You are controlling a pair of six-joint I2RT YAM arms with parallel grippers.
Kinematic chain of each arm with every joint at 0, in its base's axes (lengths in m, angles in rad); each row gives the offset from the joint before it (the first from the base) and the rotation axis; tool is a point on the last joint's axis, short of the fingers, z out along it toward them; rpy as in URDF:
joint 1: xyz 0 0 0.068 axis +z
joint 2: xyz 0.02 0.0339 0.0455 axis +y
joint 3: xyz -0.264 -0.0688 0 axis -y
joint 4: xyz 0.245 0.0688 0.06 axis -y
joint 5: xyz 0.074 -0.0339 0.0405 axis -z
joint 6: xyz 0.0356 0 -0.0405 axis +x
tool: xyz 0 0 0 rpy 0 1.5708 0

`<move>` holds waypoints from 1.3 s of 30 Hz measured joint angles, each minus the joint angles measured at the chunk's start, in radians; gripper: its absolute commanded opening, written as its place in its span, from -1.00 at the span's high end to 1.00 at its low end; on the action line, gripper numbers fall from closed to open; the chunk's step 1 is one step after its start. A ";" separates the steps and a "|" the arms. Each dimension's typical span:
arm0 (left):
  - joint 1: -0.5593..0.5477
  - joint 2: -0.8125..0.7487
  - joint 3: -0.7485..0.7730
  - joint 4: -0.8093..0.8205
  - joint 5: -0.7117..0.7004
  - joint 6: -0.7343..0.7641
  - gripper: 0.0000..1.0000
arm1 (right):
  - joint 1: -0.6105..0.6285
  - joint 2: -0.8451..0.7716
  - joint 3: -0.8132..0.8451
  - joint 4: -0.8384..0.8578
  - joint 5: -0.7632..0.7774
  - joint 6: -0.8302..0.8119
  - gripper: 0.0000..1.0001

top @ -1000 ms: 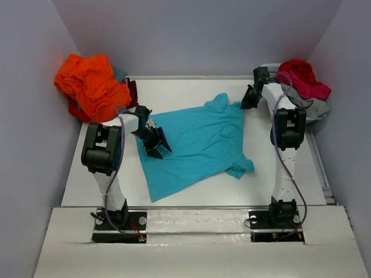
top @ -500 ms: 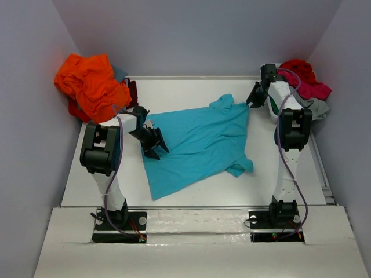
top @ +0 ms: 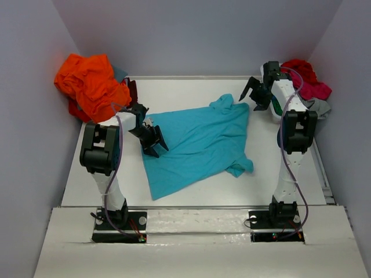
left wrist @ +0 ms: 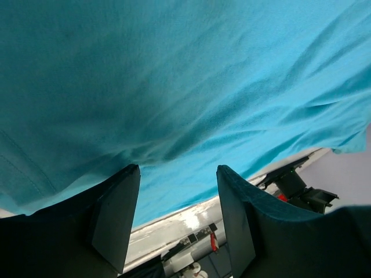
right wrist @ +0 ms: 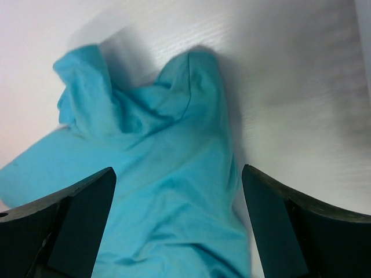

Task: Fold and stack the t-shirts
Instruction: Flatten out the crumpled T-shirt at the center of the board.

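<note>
**One shirt laid out, none folded, no stack begun**

The turquoise shirt (top: 197,145) is spread nearly flat in the middle of the table (top: 185,92), with one sleeve bunched at its far corner and the other curled at its near right. No fold can be seen in it. The other shirts are heaped in an orange pile (top: 90,84) at the far left and a red and pink pile (top: 304,78) at the far right, so most of the task is judged to be left. The right gripper (top: 253,95) is held wide apart and empty just beyond the far sleeve. The left gripper (top: 155,143) is parted over the shirt's left edge, and nothing is seen pinched. Bare table is left along the far side and on both sides, while the hem corner lies near the front edge.
</note>
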 measured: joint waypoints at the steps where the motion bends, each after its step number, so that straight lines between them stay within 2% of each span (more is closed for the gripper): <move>1: 0.002 0.001 0.004 0.000 0.001 -0.001 -0.34 | 0.000 -0.014 -0.014 -0.006 -0.010 -0.001 -0.91; 6: 0.005 0.051 0.082 0.008 0.016 -0.003 -0.32 | 0.018 -0.126 -0.135 -0.040 -0.065 -0.029 -0.90; 9: -0.001 0.095 0.178 0.001 0.003 0.003 -0.34 | 0.058 -0.227 -0.285 -0.043 -0.089 -0.039 -0.90; 13: -0.008 0.100 0.265 0.006 -0.023 0.005 -0.33 | 0.129 -0.303 -0.388 -0.056 -0.104 -0.059 -0.90; 21: -0.008 0.102 0.272 0.012 -0.055 0.003 -0.34 | 0.213 -0.393 -0.558 -0.077 -0.132 -0.071 -0.90; 32: 0.058 0.138 0.244 0.063 -0.059 -0.031 -0.34 | 0.212 -0.682 -0.745 -0.119 -0.065 -0.016 -0.92; 39: 0.083 0.201 0.298 0.061 -0.035 -0.042 -0.34 | 0.212 -0.773 -0.906 -0.143 -0.056 0.021 -0.93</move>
